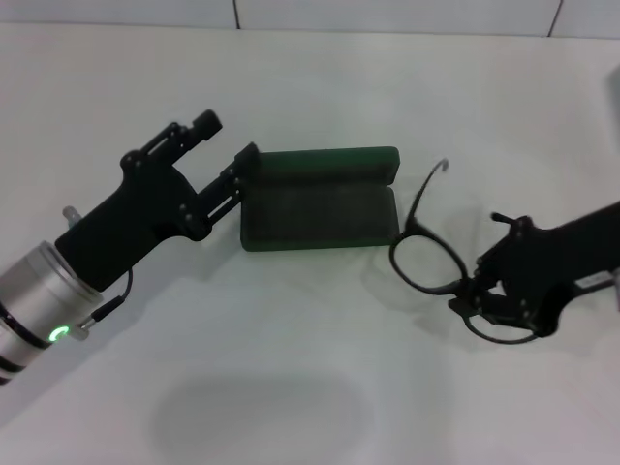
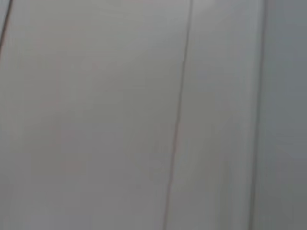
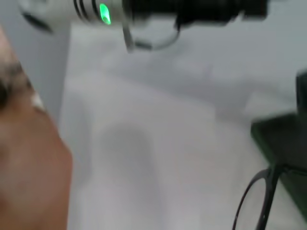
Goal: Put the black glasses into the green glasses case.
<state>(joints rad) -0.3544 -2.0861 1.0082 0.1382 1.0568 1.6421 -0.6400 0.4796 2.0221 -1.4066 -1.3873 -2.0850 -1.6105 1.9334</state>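
On the left of the head view, the left pincer (image 1: 225, 147) reaches in at a slant, one finger's tip hovering well above the left end of the green glasses case (image 1: 320, 199) while the other finger stands well clear above and to the left, so the jaws are spread and hold nothing. This arm is most likely meant to steady the case while the glasses come in from the other side. A green light glows on the silver wrist ring of that arm.

The case lies open in the middle of the white bench (image 1: 291, 387), lid folded back toward the far side and dark lining facing up, ready to take the frame. No lettering or brand mark can be read on it from here.

Just to the right of the case hang the black glasses (image 1: 423, 247), one lens rim near the case's right end and one temple arm sticking up toward the far side. The right pincer (image 1: 484, 300) is clamped on the frame at its bridge, carrying it by the middle so the left-hand lens can lead into the case. The glasses are not yet inside it.
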